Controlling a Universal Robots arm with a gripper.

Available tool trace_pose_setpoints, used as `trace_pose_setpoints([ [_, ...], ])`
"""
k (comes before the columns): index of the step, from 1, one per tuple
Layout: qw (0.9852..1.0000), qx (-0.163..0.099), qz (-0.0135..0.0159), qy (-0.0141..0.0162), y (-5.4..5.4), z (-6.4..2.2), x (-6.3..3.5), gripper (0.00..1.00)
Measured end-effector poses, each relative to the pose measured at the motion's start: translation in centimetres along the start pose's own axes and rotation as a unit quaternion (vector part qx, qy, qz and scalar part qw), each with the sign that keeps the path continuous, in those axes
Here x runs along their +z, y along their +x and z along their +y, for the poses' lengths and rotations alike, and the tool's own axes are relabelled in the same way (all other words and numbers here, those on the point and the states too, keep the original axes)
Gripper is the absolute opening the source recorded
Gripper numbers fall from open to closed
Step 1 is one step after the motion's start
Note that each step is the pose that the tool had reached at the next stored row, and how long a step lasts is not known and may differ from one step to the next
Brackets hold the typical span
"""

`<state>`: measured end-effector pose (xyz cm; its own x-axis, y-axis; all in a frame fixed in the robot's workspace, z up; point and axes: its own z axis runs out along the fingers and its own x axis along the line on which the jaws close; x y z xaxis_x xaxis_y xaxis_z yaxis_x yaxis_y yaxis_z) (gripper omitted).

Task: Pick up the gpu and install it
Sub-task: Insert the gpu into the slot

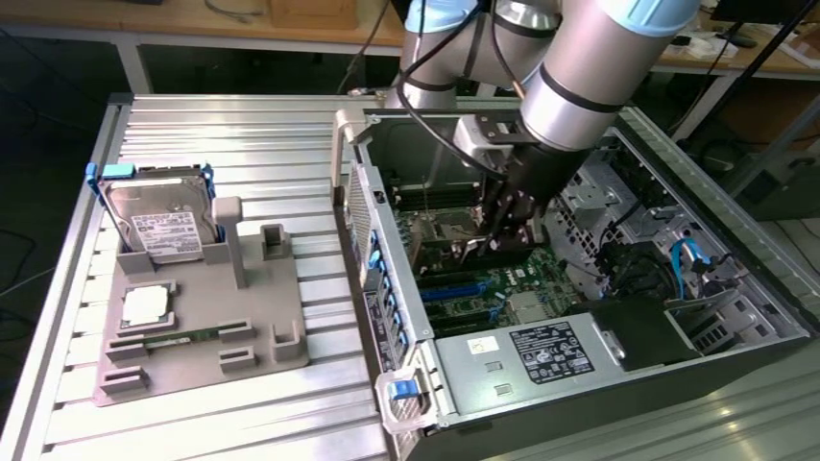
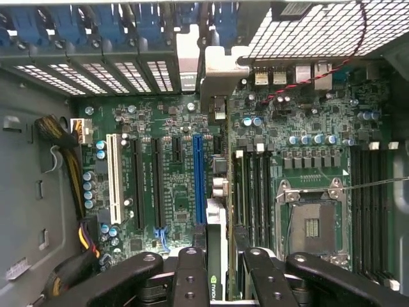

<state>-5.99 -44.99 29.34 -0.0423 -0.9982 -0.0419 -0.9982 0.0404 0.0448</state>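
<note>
My gripper (image 1: pixel 504 230) reaches down inside the open computer case (image 1: pixel 384 288), over the motherboard (image 2: pixel 172 121). The gpu (image 2: pixel 214 283) stands edge-on between the black fingers (image 2: pixel 192 275), and the gripper (image 2: pixel 220 272) is shut on it. Its silvery end bracket (image 2: pixel 214 73) points at the case's rear slot openings. The card (image 1: pixel 471 252) runs between the blue expansion slot (image 2: pixel 199 179) and the memory slots beside the processor socket (image 2: pixel 312 225). Whether its edge sits in a slot I cannot tell.
Outside the case, at the exterior view's left, a grey holder (image 1: pixel 205 336) carries a silver hard drive (image 1: pixel 160 226) in a blue frame, a processor chip (image 1: pixel 148 305) and a narrow memory stick (image 1: pixel 173 336). The power supply (image 1: pixel 539 351) and cable bundles (image 2: pixel 70 166) crowd the case.
</note>
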Motion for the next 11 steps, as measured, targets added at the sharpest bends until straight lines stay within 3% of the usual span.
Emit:
trace_pose_setpoints([
  [4, 1.0, 0.0, -0.0001, 0.0, 0.04, -0.02, 0.7, 0.27],
  [11, 1.0, 0.0, 0.0, 0.0, 0.08, 0.46, 0.85, 0.27],
])
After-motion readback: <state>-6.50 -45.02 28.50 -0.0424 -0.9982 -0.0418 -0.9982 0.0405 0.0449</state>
